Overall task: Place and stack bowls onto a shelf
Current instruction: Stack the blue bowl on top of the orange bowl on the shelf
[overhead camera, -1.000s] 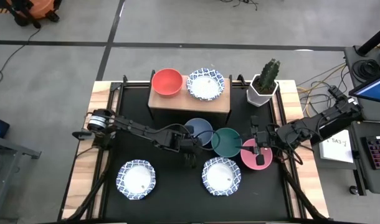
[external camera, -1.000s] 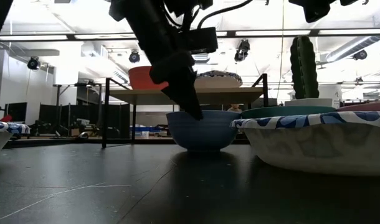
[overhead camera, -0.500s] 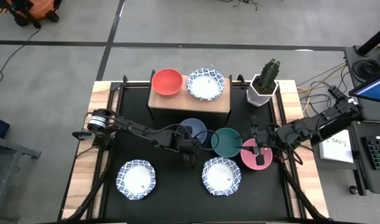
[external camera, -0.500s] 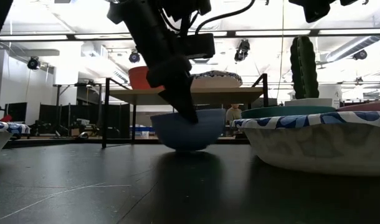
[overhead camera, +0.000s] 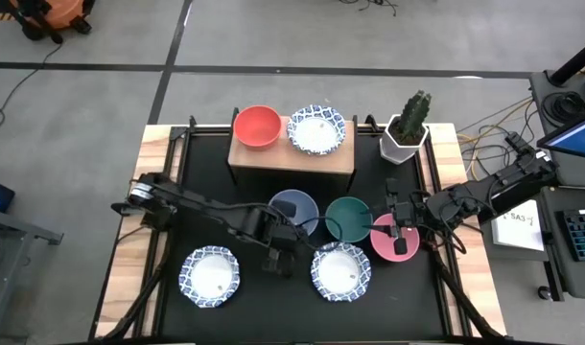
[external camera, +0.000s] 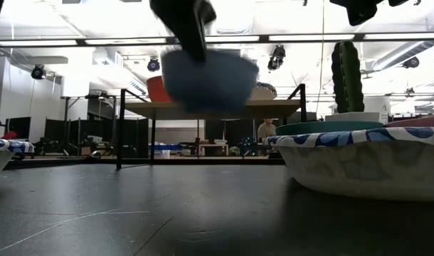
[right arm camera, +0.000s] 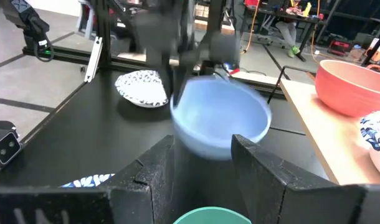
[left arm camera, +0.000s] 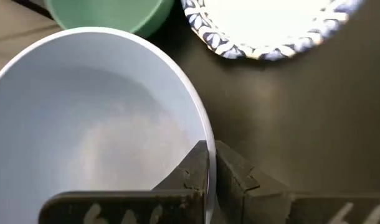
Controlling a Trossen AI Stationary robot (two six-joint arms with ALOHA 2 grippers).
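Pinching the blue bowl (overhead camera: 293, 208) by its rim, the left gripper (left arm camera: 209, 168) holds it off the table (overhead camera: 245, 287).

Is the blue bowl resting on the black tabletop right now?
No: in the low view the blue bowl hangs well clear of the tabletop, gripped at its rim by the left gripper.

Blue bowl (overhead camera: 294, 210) up off the table since a second ago; then resting on the black top, half a second back tipped on its base, now hanging clear at shelf (overhead camera: 291, 153) height in the low view. Left gripper (left arm camera: 208, 163), clamped on its rim, has risen with it. Left arm has drawn back toward the front of the table.
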